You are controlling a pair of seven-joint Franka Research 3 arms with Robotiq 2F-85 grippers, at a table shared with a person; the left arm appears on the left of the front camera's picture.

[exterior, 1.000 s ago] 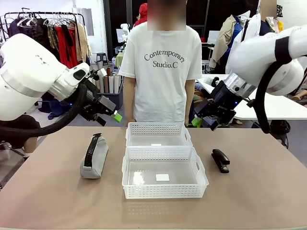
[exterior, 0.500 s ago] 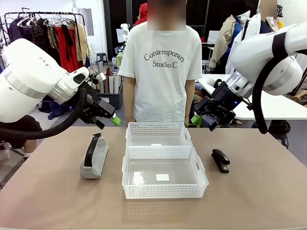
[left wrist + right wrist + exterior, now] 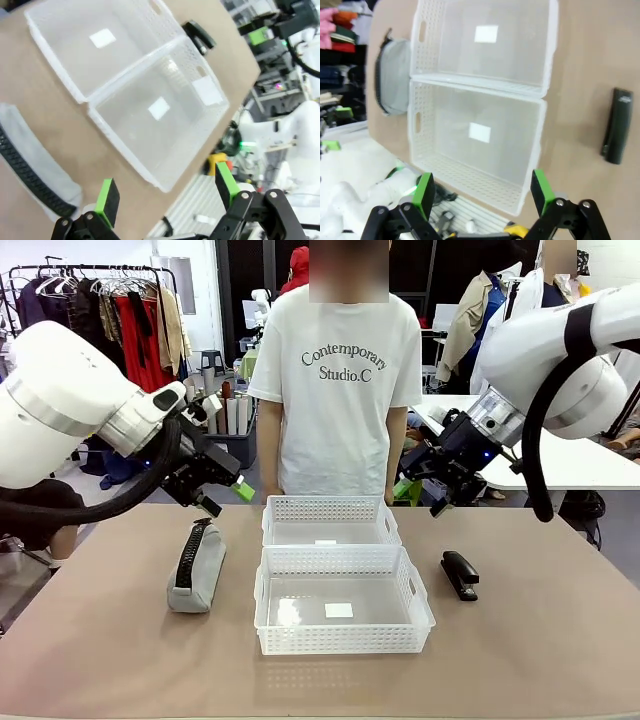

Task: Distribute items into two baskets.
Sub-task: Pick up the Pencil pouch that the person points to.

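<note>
- Front view, left arm: white, enters from picture left, wrist angled down and inward. The left gripper (image 3: 228, 498) hangs above the brown table (image 3: 540, 640), just past the far end of the pouch. Its fingers are spread apart, nothing is between them and it touches nothing.
- Right arm: white, enters from picture right, elbow high, wrist tilted down toward the centre. The right gripper (image 3: 425, 498) hangs above the table's far edge, beyond the stapler, fingers likewise spread and gripping nothing.
- Flat grey fabric pouch with a black zipper strip (image 3: 197, 568): lies lengthwise on the table, left of the baskets, near them but apart.
- Small black stapler (image 3: 460, 574): lies on the table to the right of the nearer basket, apart from it.
- Nearer white perforated plastic basket (image 3: 340, 638): table centre, near side, with a white label on its floor.
- Farther white perforated plastic basket (image 3: 330, 508): directly behind the nearer one, long sides touching, also labelled.
- Person in a white printed T-shirt (image 3: 335, 380): stands at the far edge behind the baskets, arms at sides.
- Wrist views: each gripper's green pads stand wide apart, high over both baskets.
</note>
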